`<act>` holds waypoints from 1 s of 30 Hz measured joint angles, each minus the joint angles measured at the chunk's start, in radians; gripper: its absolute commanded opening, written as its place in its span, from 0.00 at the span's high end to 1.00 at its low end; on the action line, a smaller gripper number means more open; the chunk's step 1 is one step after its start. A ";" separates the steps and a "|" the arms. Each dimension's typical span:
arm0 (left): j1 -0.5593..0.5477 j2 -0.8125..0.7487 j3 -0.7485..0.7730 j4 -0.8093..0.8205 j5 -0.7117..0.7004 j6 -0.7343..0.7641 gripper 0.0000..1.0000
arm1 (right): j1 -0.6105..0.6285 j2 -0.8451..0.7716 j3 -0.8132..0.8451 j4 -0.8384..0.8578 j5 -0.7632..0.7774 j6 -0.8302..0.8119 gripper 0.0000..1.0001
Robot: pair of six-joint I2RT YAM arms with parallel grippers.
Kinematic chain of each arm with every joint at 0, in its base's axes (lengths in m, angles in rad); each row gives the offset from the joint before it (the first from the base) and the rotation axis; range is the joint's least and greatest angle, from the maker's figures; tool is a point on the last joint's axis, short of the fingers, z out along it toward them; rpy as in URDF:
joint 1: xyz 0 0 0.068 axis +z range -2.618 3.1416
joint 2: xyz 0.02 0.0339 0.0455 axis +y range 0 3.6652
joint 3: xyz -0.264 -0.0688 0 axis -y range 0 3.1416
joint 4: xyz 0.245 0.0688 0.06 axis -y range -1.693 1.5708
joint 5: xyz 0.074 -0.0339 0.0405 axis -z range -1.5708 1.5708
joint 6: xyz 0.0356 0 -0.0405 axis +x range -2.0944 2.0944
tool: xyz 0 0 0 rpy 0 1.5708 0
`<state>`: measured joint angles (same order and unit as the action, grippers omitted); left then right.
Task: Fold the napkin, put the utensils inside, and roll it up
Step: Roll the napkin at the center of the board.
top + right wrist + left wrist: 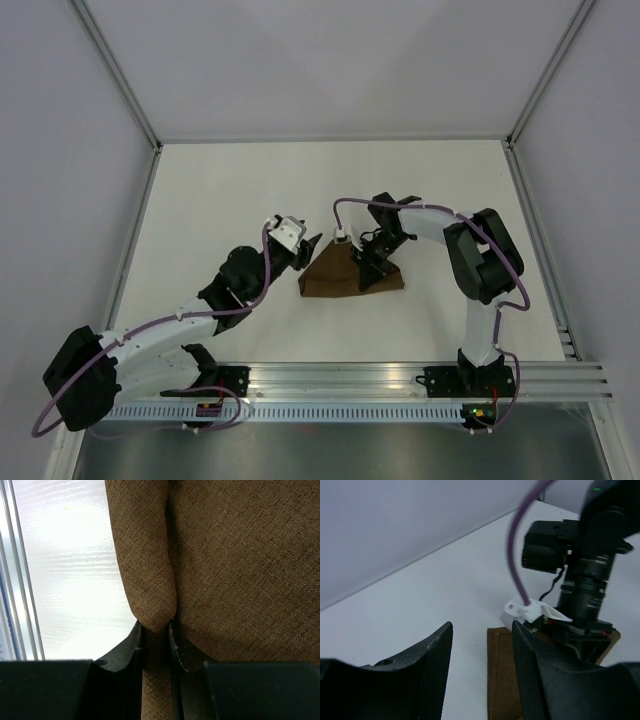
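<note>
Right claw is pinched tight on a raised fold of the napkin, with cloth bunched between its jaws in its own wrist view. Left claw has its jaws apart with nothing between them, just off the napkin's upper-left corner in the top view. The napkin lies mid-frame on the table, already folded to a rough triangle with its wide edge toward the bottom.

The step looks like a further fold or the start of the roll. To do it well, the right claw should hold its pinch low and carry the fold over evenly. The left claw should come down on the free corner so the cloth cannot slide or skew.

No knife shows in any view, and I cannot tell whether it sits inside the fold. From above, the right arm covers the napkin's upper right. The left wrist view shows only a strip of its edge.
</note>
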<state>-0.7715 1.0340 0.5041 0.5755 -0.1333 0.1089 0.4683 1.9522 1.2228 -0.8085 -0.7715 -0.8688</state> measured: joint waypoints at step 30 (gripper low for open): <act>-0.416 0.684 0.103 0.012 -0.153 0.420 0.39 | -0.018 0.206 0.220 -0.262 -0.058 0.077 0.96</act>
<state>-1.1873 1.7184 0.6075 0.5873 -0.2859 0.5293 0.4500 2.1582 1.4429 -1.0702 -0.8299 -0.7914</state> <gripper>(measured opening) 0.612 0.257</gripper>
